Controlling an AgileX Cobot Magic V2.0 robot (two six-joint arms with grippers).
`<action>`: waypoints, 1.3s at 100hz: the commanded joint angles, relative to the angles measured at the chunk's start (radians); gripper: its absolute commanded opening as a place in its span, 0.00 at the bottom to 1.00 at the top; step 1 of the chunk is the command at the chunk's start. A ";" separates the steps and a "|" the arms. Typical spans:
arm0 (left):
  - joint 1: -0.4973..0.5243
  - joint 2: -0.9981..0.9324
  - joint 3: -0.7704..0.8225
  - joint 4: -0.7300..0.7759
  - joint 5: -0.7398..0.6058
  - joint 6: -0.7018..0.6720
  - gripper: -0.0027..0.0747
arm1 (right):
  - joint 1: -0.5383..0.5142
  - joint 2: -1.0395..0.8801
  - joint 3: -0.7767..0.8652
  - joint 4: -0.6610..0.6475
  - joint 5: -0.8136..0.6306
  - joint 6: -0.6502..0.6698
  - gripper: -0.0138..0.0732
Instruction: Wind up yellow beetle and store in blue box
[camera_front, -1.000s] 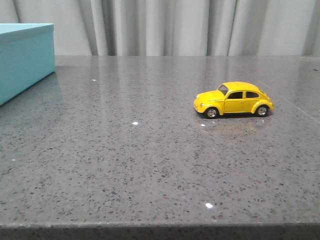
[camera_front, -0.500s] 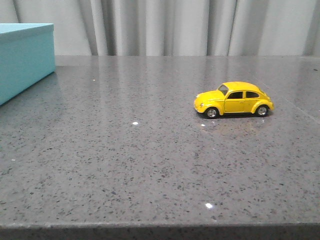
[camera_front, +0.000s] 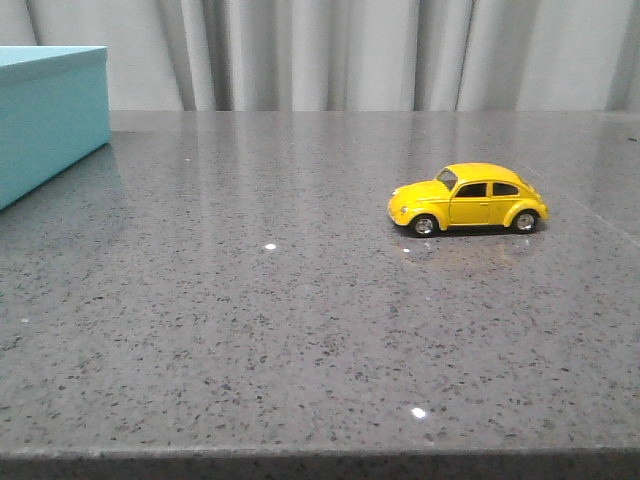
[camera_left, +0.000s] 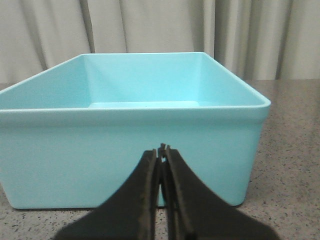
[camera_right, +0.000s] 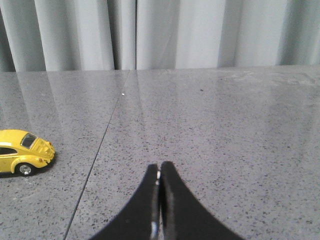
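The yellow beetle (camera_front: 467, 198) stands on its wheels on the grey table, right of centre, nose to the left. It also shows at the edge of the right wrist view (camera_right: 22, 151). The blue box (camera_front: 50, 115) stands at the far left. In the left wrist view the blue box (camera_left: 125, 160) is open at the top and looks empty. My left gripper (camera_left: 161, 151) is shut and empty, just in front of the box's near wall. My right gripper (camera_right: 159, 167) is shut and empty, low over the table, apart from the car. Neither gripper shows in the front view.
The speckled grey table (camera_front: 300, 320) runs to a front edge at the bottom of the front view. A seam line (camera_right: 95, 160) crosses the table between the car and my right gripper. Grey curtains (camera_front: 350, 50) hang behind the table.
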 joint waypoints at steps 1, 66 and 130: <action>-0.006 -0.026 -0.062 -0.008 -0.060 -0.005 0.01 | -0.006 -0.004 -0.079 -0.009 -0.038 0.000 0.08; -0.006 0.328 -0.355 -0.028 -0.024 -0.005 0.01 | -0.006 0.390 -0.431 -0.008 0.191 -0.001 0.09; -0.006 0.577 -0.495 -0.028 0.000 -0.005 0.01 | -0.002 0.626 -0.591 0.003 0.157 -0.004 0.09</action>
